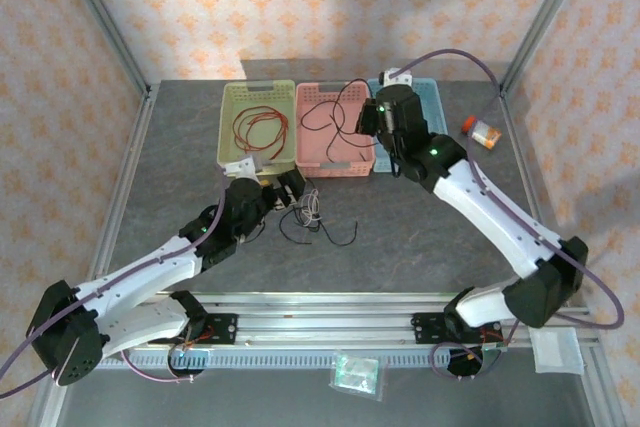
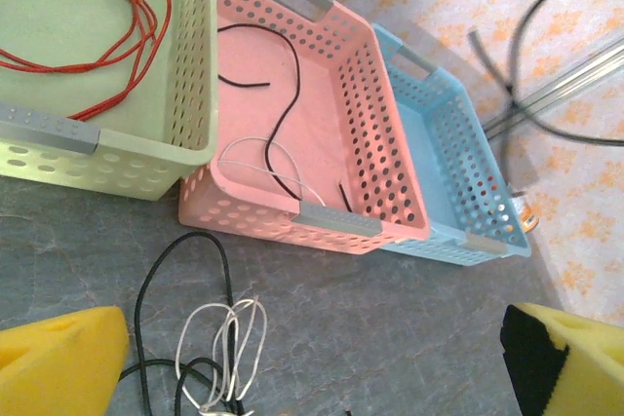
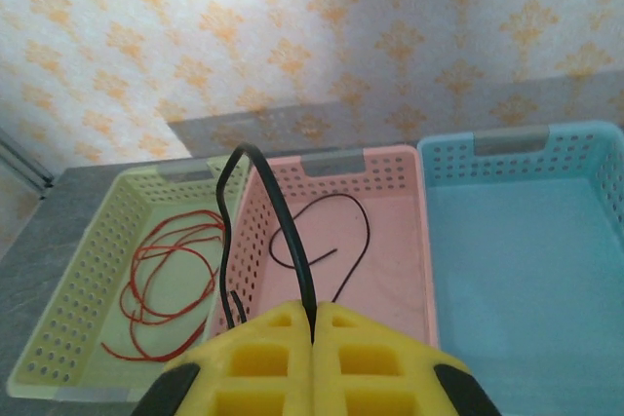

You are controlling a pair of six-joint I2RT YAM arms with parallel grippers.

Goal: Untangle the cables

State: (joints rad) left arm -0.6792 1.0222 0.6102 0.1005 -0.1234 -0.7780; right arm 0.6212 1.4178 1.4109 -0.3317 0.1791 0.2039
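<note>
Three baskets are standing in a row along the far edge of the table (image 1: 420,237), walls touching: left basket (image 1: 226,127), middle basket (image 1: 335,167), right basket (image 1: 434,107). A coiled cable (image 1: 258,129) is lying in the left basket, and a loose cable (image 3: 331,196) in the middle basket. The right gripper (image 3: 312,317) is hanging over the middle basket, pinching a looped cable (image 3: 246,149). A tangle of cables (image 1: 315,219) is lying on the table just before the left and middle baskets. A bottle (image 1: 483,131) is lying right of the right basket, apart from it.

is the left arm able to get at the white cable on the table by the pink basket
Probably yes: the left hand hangs open right over the white cable with nothing between, though a black cable tangles with it.
</note>
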